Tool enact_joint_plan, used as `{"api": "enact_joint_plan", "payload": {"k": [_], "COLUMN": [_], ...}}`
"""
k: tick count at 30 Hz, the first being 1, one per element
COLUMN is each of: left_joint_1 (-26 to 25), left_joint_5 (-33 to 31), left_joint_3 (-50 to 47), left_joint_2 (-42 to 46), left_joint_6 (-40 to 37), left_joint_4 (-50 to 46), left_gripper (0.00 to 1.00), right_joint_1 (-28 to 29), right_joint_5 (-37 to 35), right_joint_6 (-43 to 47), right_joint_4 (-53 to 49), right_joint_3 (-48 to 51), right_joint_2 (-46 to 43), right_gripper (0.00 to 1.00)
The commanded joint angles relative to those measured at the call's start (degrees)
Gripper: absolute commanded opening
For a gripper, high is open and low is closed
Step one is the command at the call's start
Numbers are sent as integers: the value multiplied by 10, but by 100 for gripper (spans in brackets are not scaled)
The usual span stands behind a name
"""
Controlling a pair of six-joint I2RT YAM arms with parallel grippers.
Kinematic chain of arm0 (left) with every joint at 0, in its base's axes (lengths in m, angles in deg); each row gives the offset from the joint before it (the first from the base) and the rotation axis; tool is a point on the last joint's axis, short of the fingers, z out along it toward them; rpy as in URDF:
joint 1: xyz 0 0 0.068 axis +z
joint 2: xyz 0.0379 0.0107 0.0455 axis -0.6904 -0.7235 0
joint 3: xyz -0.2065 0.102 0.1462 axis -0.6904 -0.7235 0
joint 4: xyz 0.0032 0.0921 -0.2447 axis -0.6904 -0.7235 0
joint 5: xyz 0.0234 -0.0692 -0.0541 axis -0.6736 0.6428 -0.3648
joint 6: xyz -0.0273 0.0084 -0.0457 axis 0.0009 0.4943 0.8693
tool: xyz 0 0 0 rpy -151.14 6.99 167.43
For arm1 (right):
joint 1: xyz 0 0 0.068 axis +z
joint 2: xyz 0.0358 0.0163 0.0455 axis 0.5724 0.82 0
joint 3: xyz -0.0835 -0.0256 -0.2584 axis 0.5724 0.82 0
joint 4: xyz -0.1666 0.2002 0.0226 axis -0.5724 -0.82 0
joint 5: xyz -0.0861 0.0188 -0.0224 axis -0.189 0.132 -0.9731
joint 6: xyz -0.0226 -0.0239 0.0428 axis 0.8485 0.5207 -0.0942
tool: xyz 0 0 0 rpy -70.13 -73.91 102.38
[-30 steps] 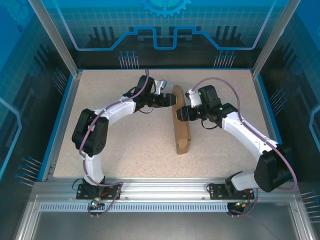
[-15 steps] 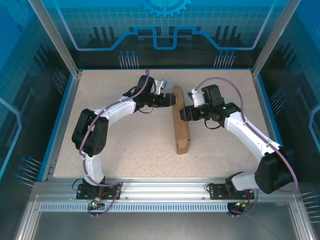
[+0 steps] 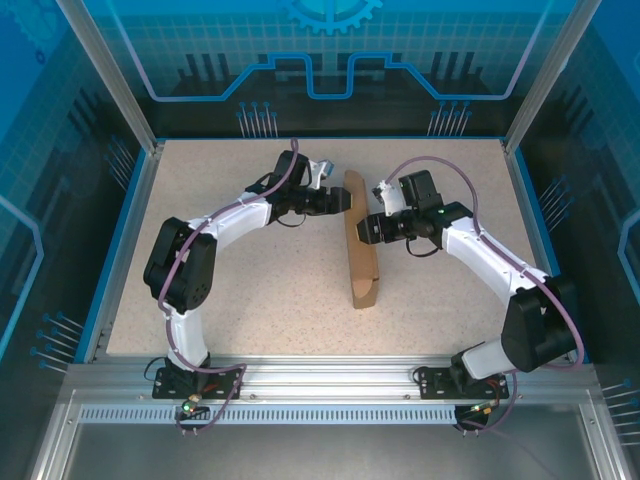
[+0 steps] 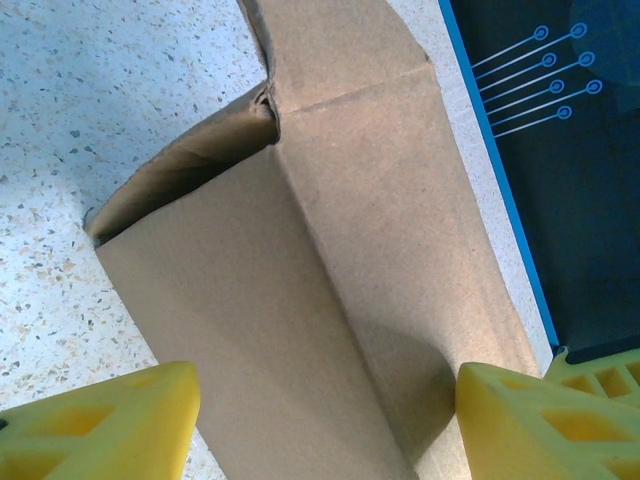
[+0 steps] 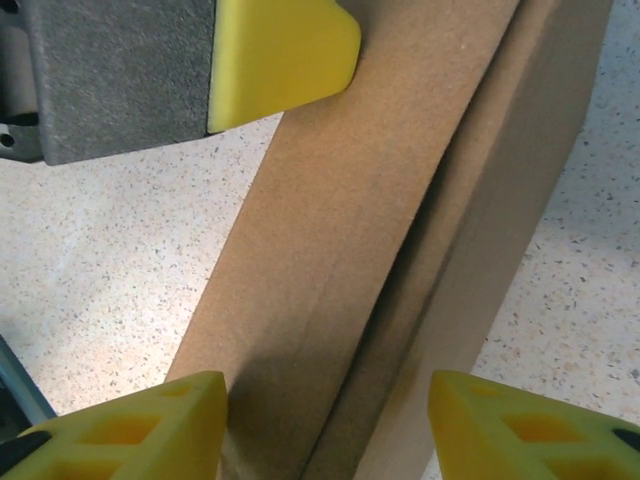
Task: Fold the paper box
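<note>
The paper box (image 3: 361, 250), brown cardboard folded into a long narrow shape, stands on edge in the middle of the speckled table (image 3: 250, 300). My left gripper (image 3: 345, 203) meets its left face near the far end. In the left wrist view the box (image 4: 330, 200) spans the gap of this open gripper (image 4: 325, 410), a crease running between the yellow fingertips (image 4: 110, 425). My right gripper (image 3: 363, 227) faces the box's right side, open, with the cardboard (image 5: 340, 250) lying across its gap (image 5: 328, 410). The left gripper's yellow finger (image 5: 280, 50) rests on the box's far edge.
A blue rim (image 3: 118, 240) and aluminium posts (image 3: 110, 75) with glass walls enclose the table. Open table surface lies left of the box (image 3: 260, 270) and right of it (image 3: 440, 290). Both arm bases sit on the metal rail (image 3: 320, 380) at the near edge.
The right arm's wrist and forearm shifted slightly, away from the box and back. The box and the left arm have stayed put.
</note>
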State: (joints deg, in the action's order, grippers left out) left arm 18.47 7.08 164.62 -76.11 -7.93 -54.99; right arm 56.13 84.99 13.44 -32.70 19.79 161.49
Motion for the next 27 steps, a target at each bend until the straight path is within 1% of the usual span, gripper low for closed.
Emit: {"api": "enact_joint_plan", "payload": {"k": [1,7,11,14,19,21,24,27], "left_joint_1": [-3,-3,-4,-17,-80,-109,-164,-225], "left_joint_5": [-22,-33,-69,-108,-212,-243,-281,-350], "left_joint_3": [6,-5,-73,-138,-253,-279,-279,-264], "left_joint_2": [-11,32,101,164,273,301,315,314], "left_joint_6": [-10,14,29,31,43,59,70,67], "left_joint_4": [-57,-23,10,18,28,29,9,-13], "left_gripper": [70,75,79,80,82,83,84,88], "right_joint_1": [-9,-13,-13,-14,-15,-15,-16,-18], "right_joint_5": [8,9,17,22,15,13,13,11], "right_joint_6": [-9,-30,-48,-56,-57,-56,-54,-52], "right_joint_4": [13,34,51,60,60,61,61,63], "right_joint_3": [19,55,69,74,79,79,78,80], "right_joint_2": [10,0,3,9,8,7,10,10], "right_gripper": [52,48,46,45,44,44,44,44]}}
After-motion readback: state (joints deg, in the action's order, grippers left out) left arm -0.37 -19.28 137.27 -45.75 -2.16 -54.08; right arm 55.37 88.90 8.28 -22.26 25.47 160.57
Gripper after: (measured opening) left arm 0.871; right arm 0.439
